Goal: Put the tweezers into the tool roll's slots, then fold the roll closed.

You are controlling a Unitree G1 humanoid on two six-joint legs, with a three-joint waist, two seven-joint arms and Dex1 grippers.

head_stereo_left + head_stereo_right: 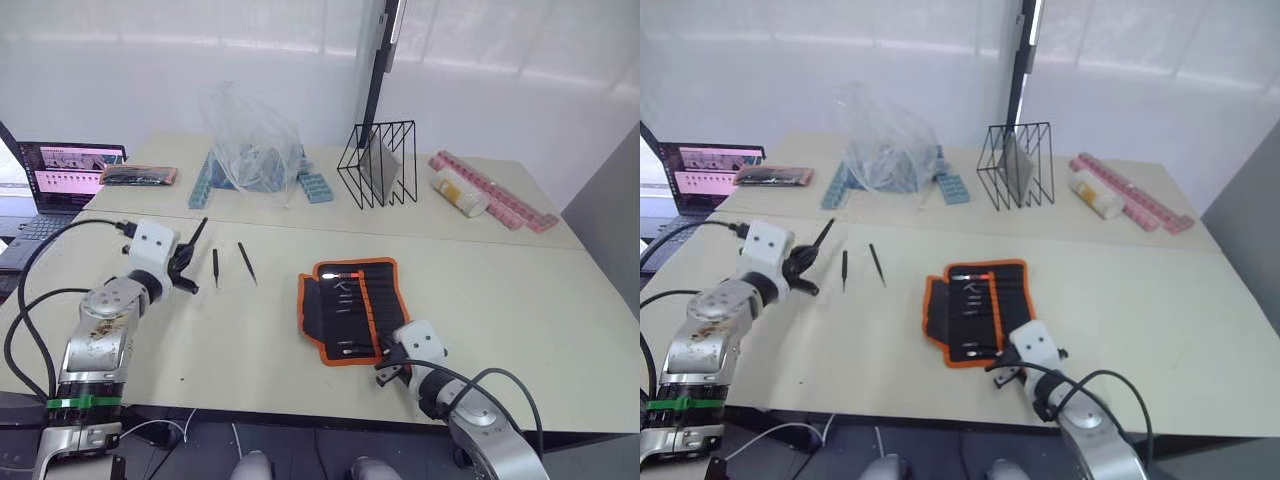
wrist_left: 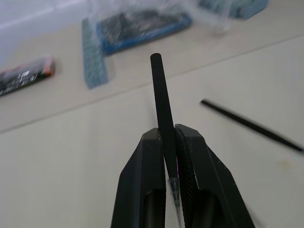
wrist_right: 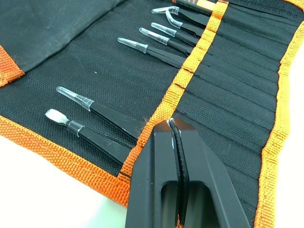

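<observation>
Tweezers [image 2: 161, 109] are pinched in the left gripper [image 1: 186, 262]; carrying to the tool roll [image 1: 352, 308] is called for next, where the right gripper [image 3: 176, 137], seemingly pressed together, rests.

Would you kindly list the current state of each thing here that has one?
Tool roll: unrolled flat on the table, inner face up.
Slots: several filled, tweezer tips sticking out.
Held tweezer: clamped in the left pincer, raised off the table.
Two loose tweezers: lying flat on the table, not yet stowed.
Right pincer: shut, empty, at the roll's orange strip.
Laptop: open, screen lit.
</observation>
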